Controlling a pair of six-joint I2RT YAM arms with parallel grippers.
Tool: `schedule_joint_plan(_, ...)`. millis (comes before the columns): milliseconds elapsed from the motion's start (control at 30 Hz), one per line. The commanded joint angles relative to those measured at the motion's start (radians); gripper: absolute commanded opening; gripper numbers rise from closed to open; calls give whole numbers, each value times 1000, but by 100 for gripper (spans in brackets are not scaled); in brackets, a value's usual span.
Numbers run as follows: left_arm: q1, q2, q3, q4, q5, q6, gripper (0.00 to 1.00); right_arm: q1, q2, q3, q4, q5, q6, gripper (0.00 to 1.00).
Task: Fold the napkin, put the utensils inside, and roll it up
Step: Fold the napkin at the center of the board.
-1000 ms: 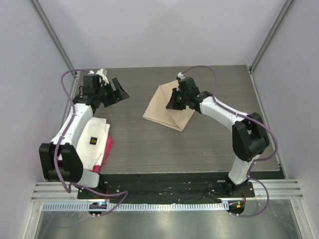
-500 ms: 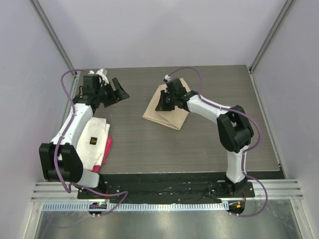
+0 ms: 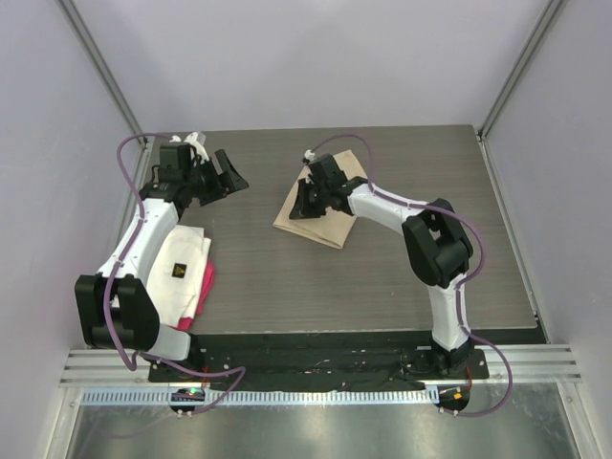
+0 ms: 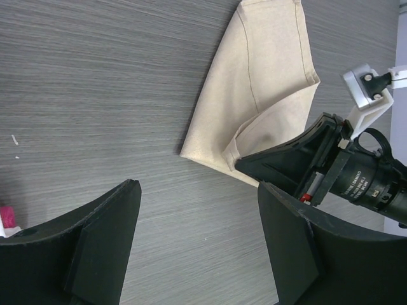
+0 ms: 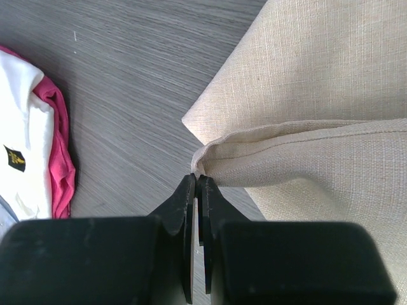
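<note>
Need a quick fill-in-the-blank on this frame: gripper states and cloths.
1. The right gripper is ____ on the napkin's corner.
2. The left gripper's jaws stand ____ above the table.
3. The logo-marked white cloth lies on top of the ____.
Missing: shut; open; pink-red cloth.

The top camera is looking down from behind my bases over the whole tabletop [image 3: 287, 287]. My left wrist camera is viewing the napkin [image 4: 267, 76] from a little way off; my right one is peering closely at its corner. All three are sharing it.
</note>
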Motion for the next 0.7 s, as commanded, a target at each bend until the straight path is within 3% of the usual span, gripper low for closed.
schedule_joint_plan(0, 7, -11, 1, 35, 22, -7, 79, 10, 15, 48, 33, -17, -4, 1)
schedule_joint_plan(433, 7, -2, -2, 37, 28, -7, 79, 15, 55, 75, 30, -43, -11, 3)
schedule_joint_plan(500, 7, 1, -2, 41, 29, -7, 79, 16, 52, 86, 25, -54, -19, 13)
schedule_joint_plan(533, 7, 1, -4, 41, 29, -6, 79, 16, 48, 88, 24, -59, -22, 27)
schedule_joint_plan(667, 6, 14, -14, 55, 38, -7, 80, 16, -3, 114, 10, -66, -54, 44)
